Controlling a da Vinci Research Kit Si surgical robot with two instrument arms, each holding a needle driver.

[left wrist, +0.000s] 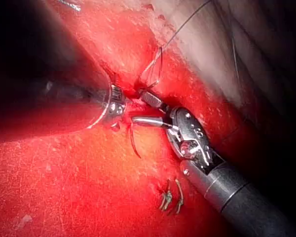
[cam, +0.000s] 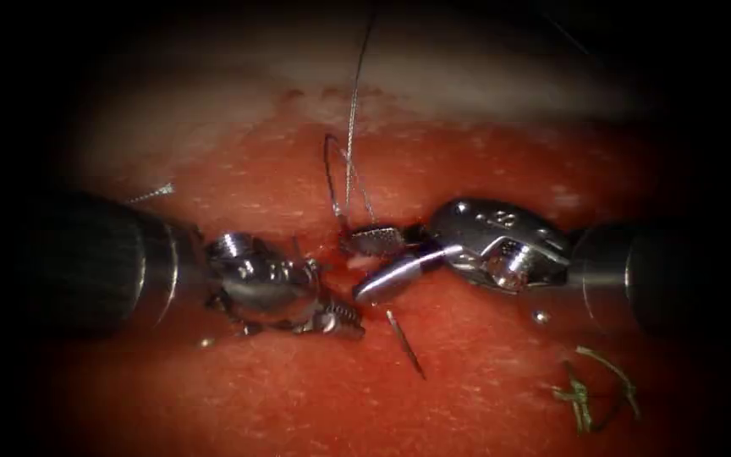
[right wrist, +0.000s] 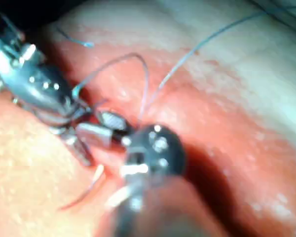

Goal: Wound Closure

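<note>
My right tool (cam: 355, 269) comes in from the right with its jaws open over the red cut in the tissue (cam: 467, 389), and nothing sits between them. The thread (cam: 353, 110) rises from beside its upper jaw and makes a small loop (cam: 329, 169). The needle (cam: 405, 344) sticks out of the tissue just below the lower jaw, with the rest of its curve buried. My left tool (cam: 340, 313) lies on the left with its tip close to the needle's base; I cannot tell whether it touches it. The left wrist view shows the needle (left wrist: 134, 142) curving beneath the right tool (left wrist: 137, 107).
Green cut ends of thread (cam: 590, 389) lie on the tissue at the lower right. A short cut thread end (cam: 150, 195) lies at the left above the left shaft. Pale tissue (cam: 484, 85) borders the far edge. Red fluid wets the surface around the cut.
</note>
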